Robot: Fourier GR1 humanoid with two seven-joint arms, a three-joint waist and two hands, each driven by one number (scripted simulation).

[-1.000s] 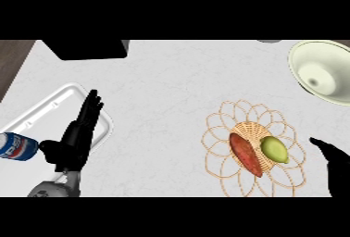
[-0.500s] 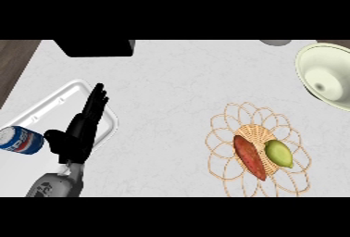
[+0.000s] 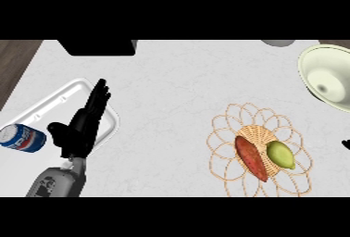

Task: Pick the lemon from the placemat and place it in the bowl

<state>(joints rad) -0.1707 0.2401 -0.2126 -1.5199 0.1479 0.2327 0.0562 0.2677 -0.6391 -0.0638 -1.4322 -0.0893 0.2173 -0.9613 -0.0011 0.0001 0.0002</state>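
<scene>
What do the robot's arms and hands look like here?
The left hand is all black, slim and long-fingered, with a thumb. Its forearm is a rounded grey tube with small dark marks. Of the right hand only a black sliver shows at the view's right edge.

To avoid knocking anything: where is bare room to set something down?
The widest bare counter lies between the tray and the placemat, also between placemat and bowl. Crowded: the left, with left hand, tray, can.
</scene>
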